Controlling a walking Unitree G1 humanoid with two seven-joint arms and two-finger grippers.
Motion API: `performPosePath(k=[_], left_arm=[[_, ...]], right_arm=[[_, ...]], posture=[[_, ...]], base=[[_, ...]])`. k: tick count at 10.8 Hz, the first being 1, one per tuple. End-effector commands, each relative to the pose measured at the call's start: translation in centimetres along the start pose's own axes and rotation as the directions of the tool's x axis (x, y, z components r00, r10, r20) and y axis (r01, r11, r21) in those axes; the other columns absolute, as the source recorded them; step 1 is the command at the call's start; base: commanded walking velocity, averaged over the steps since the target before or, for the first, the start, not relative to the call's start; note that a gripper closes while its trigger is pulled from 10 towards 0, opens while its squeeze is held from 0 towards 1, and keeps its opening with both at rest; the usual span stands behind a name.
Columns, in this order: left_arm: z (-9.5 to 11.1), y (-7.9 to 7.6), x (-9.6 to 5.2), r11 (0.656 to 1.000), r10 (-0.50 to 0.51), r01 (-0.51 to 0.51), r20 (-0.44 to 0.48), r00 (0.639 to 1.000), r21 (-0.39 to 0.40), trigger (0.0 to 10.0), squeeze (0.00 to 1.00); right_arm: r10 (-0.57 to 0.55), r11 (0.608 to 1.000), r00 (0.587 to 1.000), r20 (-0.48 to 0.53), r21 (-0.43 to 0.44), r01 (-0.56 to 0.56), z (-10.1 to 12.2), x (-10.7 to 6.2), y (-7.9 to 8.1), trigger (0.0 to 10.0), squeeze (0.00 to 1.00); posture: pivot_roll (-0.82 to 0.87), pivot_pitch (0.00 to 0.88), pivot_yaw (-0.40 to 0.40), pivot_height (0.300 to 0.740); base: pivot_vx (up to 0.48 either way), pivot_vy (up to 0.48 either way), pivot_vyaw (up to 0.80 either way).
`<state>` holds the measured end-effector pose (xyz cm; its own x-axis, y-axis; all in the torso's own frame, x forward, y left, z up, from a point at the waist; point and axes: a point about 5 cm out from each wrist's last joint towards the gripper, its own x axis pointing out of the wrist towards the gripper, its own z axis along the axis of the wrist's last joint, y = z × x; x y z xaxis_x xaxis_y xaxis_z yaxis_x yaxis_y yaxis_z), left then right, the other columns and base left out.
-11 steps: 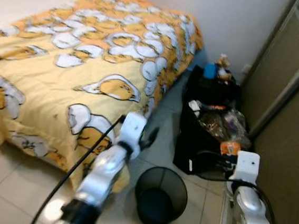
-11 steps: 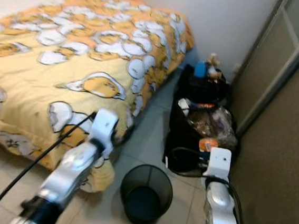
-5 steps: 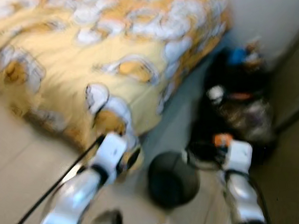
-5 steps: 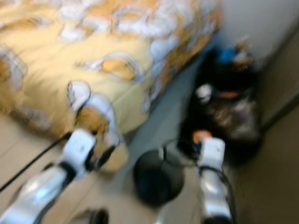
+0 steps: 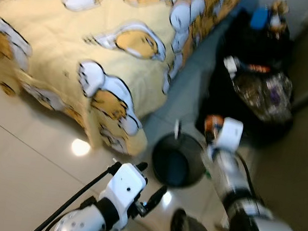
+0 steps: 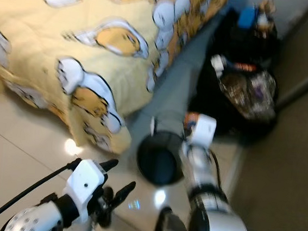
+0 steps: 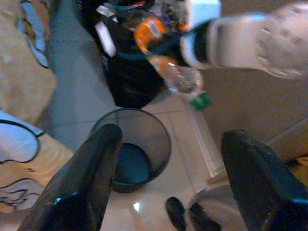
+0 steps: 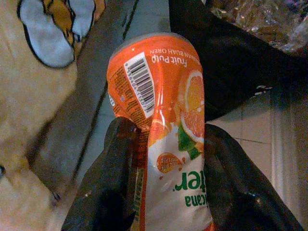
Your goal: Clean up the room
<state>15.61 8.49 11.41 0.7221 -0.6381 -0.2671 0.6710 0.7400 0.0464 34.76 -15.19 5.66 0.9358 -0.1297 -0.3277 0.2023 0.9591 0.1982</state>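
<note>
One bottle point(image 8: 163, 130), one bin point(image 5: 178, 161)

We see both eye views smeared by motion blur: the quilt point(image 5: 96, 39) pattern and the black bags point(image 5: 256, 76) at upper right have soft, streaked edges. Light is even and fairly bright, with a round white glare spot on the glossy floor tiles point(image 5: 28, 174) at centre left and a smaller one near the bottom centre. The wrist views are dimmer with a bluish cast; the left gripper's fingers point(image 7: 86, 183) loom dark and out of focus, while the orange bottle label point(image 8: 163, 120) is sharp and glossy.
</note>
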Motion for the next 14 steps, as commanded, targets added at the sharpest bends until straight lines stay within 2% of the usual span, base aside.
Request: performPosePath(k=[1, 2, 3, 5, 8, 10, 12, 13, 14], left_arm=[[0.0, -0.6, -0.7, 1.0, 0.011, -0.011, -0.028, 1.0, -0.015, 10.0, 0.0], [0.1, -0.7, -0.9, 1.0, 0.019, -0.02, -0.034, 0.999, -0.023, 10.0, 0.0], [0.2, -1.0, -1.0, 0.999, 0.029, -0.03, -0.037, 0.999, -0.031, 10.0, 0.0], [0.4, -1.6, -0.7, 0.999, 0.038, -0.039, -0.031, 0.999, -0.035, 10.0, 0.0], [0.3, -1.2, 0.1, 0.998, 0.052, -0.053, -0.033, 0.998, -0.026, 10.0, 0.0], [0.1, -0.7, 1.2, 0.999, 0.049, -0.049, -0.024, 0.999, -0.022, 10.0, 0.0], [0.1, 0.6, 2.9, 0.998, 0.059, -0.059, 0.001, 0.998, -0.013, 10.0, 0.0], [0.6, 1.8, 4.2, 0.998, 0.062, -0.062, 0.033, 0.998, -0.011, 10.0, 0.0], [0.7, 2.5, 5.1, 0.998, 0.061, -0.061, 0.047, 0.997, -0.005, 10.0, 0.0]], right_arm=[[-0.004, 0.996, 1.0, -0.024, 0.087, 0.006, -0.3, 0.0, 0.6, 10.0, 0.0], [0.008, 0.992, 1.0, -0.02, 0.13, -0.005, 0.2, 0.1, 1.2, 10.0, 0.77], [0.026, 0.978, 0.999, -0.024, 0.206, -0.021, 0.7, 0.3, 2.1, 10.0, 1.0], [0.1, 0.947, 0.995, -0.01, 0.309, -0.092, 1.9, 0.5, 4.3, 10.0, 1.0], [0.138, 0.94, 0.99, 0.028, 0.311, -0.14, 2.9, 0.7, 4.7, 10.0, 1.0], [0.133, 0.954, 0.991, 0.027, 0.269, -0.135, 2.8, 0.7, 4.2, 10.0, 1.0], [0.146, 0.964, 0.988, 0.046, 0.217, -0.152, 3.2, 0.9, 3.7, 10.0, 1.0], [0.168, 0.97, 0.984, 0.057, 0.169, -0.176, 3.2, 0.8, 3.3, 10.0, 1.0], [0.181, 0.973, 0.982, 0.053, 0.137, -0.186, 2.7, 0.7, 2.8, 10.0, 1.0]], posture=[[0.26, 0.414, -0.035, 0.74], [0.27, 0.417, -0.041, 0.74], [0.27, 0.419, -0.052, 0.74], [0.26, 0.422, -0.077, 0.74], [0.24, 0.394, -0.084, 0.74], [0.23, 0.359, -0.08, 0.74], [0.21, 0.265, -0.085, 0.74], [0.18, 0.191, -0.077, 0.74], [0.17, 0.143, -0.069, 0.74]], base=[[0.0, 0.0, 0.0], [0.0, 0.0, 0.0], [0.0, 0.0, 0.0], [0.0, 0.0, 0.0], [0.0, 0.0, 0.0], [0.0, 0.0, 0.0], [0.0, 0.0, 0.0], [0.0, 0.0, 0.0], [0.0, 0.0, 0.0]])
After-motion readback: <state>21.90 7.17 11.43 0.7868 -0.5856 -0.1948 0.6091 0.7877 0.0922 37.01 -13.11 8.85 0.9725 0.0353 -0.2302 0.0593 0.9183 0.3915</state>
